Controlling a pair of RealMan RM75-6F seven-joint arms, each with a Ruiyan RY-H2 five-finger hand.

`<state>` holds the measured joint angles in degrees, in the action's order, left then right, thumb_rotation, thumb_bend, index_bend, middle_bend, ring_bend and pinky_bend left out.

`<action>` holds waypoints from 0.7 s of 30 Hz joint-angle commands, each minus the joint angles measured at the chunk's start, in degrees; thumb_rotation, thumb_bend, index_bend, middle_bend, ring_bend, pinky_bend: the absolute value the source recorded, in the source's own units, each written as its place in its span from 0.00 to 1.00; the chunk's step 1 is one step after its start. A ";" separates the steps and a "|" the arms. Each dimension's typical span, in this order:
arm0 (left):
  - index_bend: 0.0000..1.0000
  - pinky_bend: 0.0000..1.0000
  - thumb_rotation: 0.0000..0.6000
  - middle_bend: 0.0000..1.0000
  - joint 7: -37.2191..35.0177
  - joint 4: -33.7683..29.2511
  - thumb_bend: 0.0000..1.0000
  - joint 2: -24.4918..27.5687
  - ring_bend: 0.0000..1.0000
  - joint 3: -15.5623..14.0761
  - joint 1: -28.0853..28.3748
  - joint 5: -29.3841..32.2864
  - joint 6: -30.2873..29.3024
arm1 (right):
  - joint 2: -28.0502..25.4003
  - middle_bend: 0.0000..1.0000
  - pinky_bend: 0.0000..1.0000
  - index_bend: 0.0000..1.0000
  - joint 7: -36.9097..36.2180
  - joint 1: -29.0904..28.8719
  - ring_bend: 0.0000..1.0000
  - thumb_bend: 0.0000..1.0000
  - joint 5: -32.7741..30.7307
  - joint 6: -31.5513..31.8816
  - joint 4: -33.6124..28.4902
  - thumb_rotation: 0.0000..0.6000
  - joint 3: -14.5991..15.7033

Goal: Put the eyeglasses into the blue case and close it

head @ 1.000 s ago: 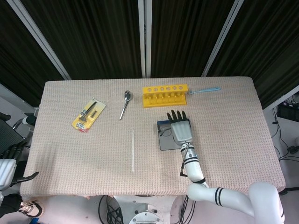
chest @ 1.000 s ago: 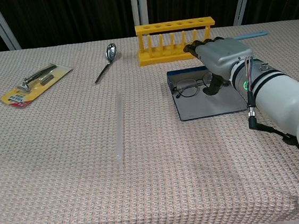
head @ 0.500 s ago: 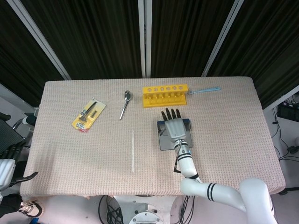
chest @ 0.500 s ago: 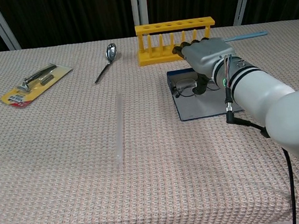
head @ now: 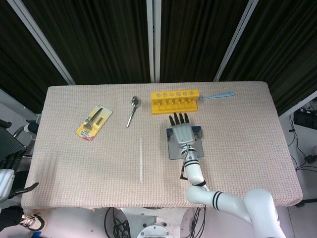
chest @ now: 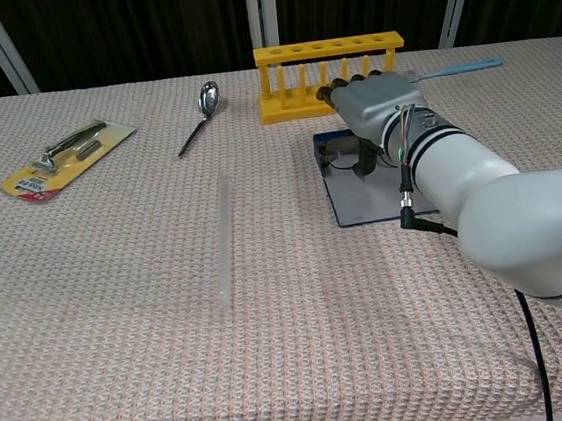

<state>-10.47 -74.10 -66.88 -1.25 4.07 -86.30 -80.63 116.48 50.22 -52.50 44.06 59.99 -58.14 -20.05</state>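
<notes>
The blue case [head: 171,149] lies flat and open on the table, right of centre; its bare floor [chest: 372,197] shows in the chest view. The eyeglasses [chest: 340,158] rest on its far part, and only the left lens and frame show under my palm. My right hand [head: 182,132] lies palm down over them, its fingers stretched toward the yellow rack and its thumb curled down by the frame [chest: 369,164]. I cannot tell whether it touches the glasses. My left hand [head: 6,179] hangs off the table's near left corner, fingers apart, holding nothing.
A yellow tube rack [head: 175,102] stands just beyond my right fingertips, with a blue-handled tool [head: 216,95] to its right. A spoon [head: 132,110], a packaged tool on a yellow card [head: 94,121] and a clear rod [head: 141,159] lie to the left.
My right hand has slid left and toward the rack along the case. It now covers most of the eyeglasses, which showed more fully a second ago. The left hand has not moved.
</notes>
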 commanded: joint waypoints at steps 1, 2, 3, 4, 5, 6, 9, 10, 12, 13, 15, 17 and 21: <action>0.03 0.21 0.61 0.06 0.04 -0.04 0.09 0.05 0.08 0.04 -0.01 0.07 0.02 | 0.97 0.00 0.00 0.00 -0.71 -0.78 0.00 0.18 0.51 -0.39 1.92 1.00 -0.38; 0.02 0.21 0.62 0.06 0.05 -0.06 0.09 0.07 0.08 0.05 -0.01 0.11 0.04 | 1.09 0.00 0.00 0.00 -0.85 -0.87 0.00 0.18 0.60 -0.44 2.24 1.00 -0.44; 0.03 0.21 0.62 0.06 0.07 -0.08 0.09 0.10 0.08 0.07 -0.02 0.13 0.04 | 1.16 0.00 0.00 0.00 -1.04 -0.89 0.00 0.18 0.70 -0.47 2.46 1.00 -0.48; 0.03 0.21 0.62 0.06 0.09 -0.11 0.09 0.12 0.08 0.09 -0.02 0.13 0.03 | 1.10 0.00 0.00 0.00 -1.21 -0.80 0.00 0.18 0.82 -0.43 2.38 1.00 -0.44; 0.03 0.21 0.62 0.06 0.10 -0.16 0.09 0.14 0.08 0.11 -0.01 0.14 0.02 | 0.93 0.00 0.00 0.00 -1.43 -0.63 0.00 0.18 1.06 -0.30 2.05 1.00 -0.34; 0.03 0.21 0.62 0.06 0.11 -0.21 0.09 0.17 0.08 0.13 0.00 0.14 0.02 | 0.61 0.00 0.00 0.00 -1.62 -0.36 0.00 0.18 1.38 -0.05 1.39 1.00 -0.14; 0.03 0.21 0.62 0.06 0.21 -0.32 0.09 0.15 0.08 0.17 0.05 0.16 0.09 | -1.46 0.00 0.00 0.00 -1.64 1.35 0.00 0.18 2.85 1.73 -2.53 1.00 1.33; 0.03 0.21 0.61 0.06 0.28 -0.35 0.09 0.12 0.08 0.15 0.09 0.12 0.16 | -2.59 0.00 0.00 0.00 -1.35 2.23 0.00 0.18 3.29 2.59 -4.43 1.00 2.03; 0.03 0.21 0.62 0.06 0.39 -0.40 0.09 0.06 0.08 0.14 0.16 0.07 0.25 | -4.31 0.00 0.00 0.00 -0.78 3.51 0.00 0.18 3.44 3.62 -7.09 1.00 2.86; 0.02 0.21 0.62 0.06 0.45 -0.46 0.09 -0.01 0.08 0.12 0.18 0.02 0.27 | -5.40 0.00 0.00 0.00 -0.33 4.30 0.00 0.18 3.30 4.18 -8.56 1.00 3.32; 0.02 0.21 0.62 0.06 0.55 -0.54 0.09 -0.12 0.08 0.07 0.17 -0.07 0.21 | -6.98 0.00 0.00 0.00 -0.12 5.48 0.00 0.18 3.13 4.75 -10.72 1.00 3.99; 0.03 0.21 0.62 0.06 0.68 -0.66 0.09 -0.20 0.08 0.01 0.10 -0.15 0.10 | -9.03 0.00 0.00 0.00 -1.17 7.05 0.00 0.18 3.95 5.17 -13.63 1.00 5.24; 0.03 0.21 0.62 0.06 0.94 -0.80 0.09 -0.16 0.08 -0.11 -0.10 0.09 0.22 | -13.40 0.00 0.00 0.00 -4.36 11.01 0.00 0.18 8.71 7.96 -20.15 1.00 9.49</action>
<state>-9.54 -74.89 -67.05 -1.35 3.99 -86.21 -80.41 105.91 47.78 -44.15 49.89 65.90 -74.70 -13.32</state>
